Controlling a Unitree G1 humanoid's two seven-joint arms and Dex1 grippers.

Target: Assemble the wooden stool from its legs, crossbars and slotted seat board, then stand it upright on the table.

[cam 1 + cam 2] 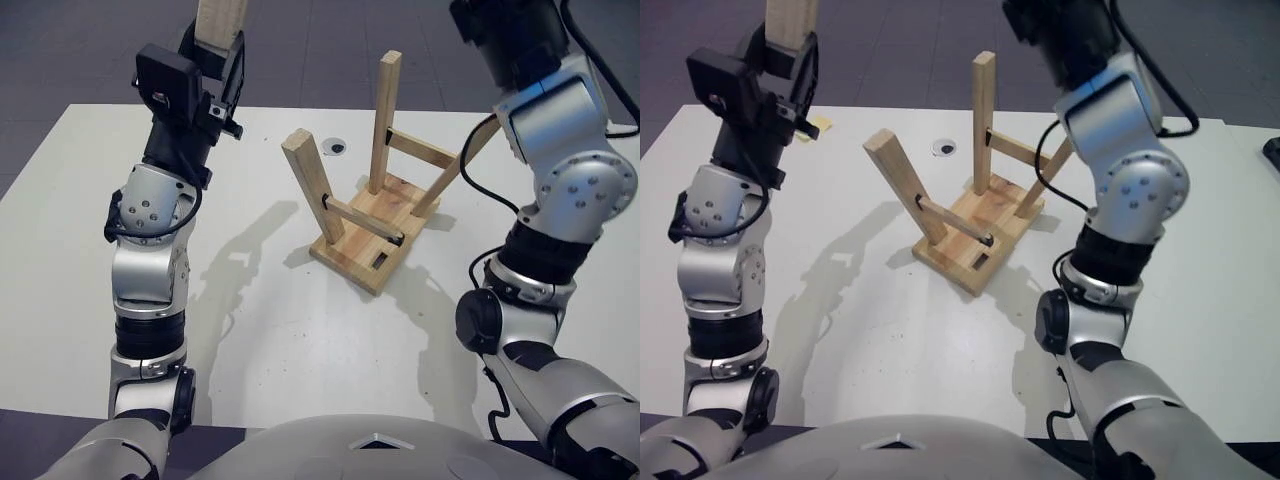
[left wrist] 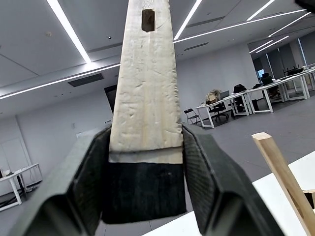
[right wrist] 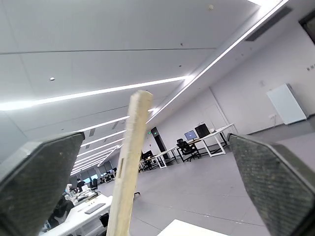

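Found the slotted seat board [image 1: 365, 250] lying flat near the middle of the table [image 1: 300, 340], underside up. Counted three legs standing in it: a tilted leg [image 1: 310, 180] at the board's 9 o'clock, an upright leg [image 1: 383, 120] at 12 o'clock, a leaning leg [image 1: 455, 170] at 2 o'clock. Noted a low crossbar [image 1: 365, 218] running out from the tilted leg, an upper crossbar [image 1: 420, 150] joining the other two, and a dark slot [image 1: 383, 261] near the board's 5 o'clock corner. Located the left gripper [image 2: 147, 177] raised at 10 o'clock of the board, fingers [image 2: 88, 187] clamped on the lower end of a fourth leg [image 2: 147, 88], one pad on each side face, leg pointing up. Located the right gripper [image 3: 155, 191] high at 1 o'clock, fingers [image 3: 268, 187] spread wide. Saw the left gripper's leg [image 3: 129, 167] beyond the gap, touching neither.
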